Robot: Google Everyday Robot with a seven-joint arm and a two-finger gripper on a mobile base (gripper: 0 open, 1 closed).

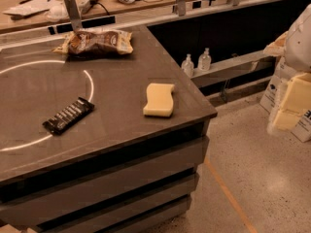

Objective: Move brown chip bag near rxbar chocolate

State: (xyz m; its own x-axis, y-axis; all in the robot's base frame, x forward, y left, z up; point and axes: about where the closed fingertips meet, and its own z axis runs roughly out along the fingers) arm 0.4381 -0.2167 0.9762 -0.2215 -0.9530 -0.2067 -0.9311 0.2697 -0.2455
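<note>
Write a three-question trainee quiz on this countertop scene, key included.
1. True or false: the brown chip bag touches the rxbar chocolate.
2. Which lies nearest the right edge of the counter? A) brown chip bag B) rxbar chocolate C) yellow sponge
3. Fill in: the gripper is ___ view.
Key: 1 false, they lie well apart; 2 C; 3 in.

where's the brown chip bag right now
In the camera view the brown chip bag lies at the far edge of the counter, beyond the rxbar chocolate and up-left of the sponge; the gripper is in view.
</note>
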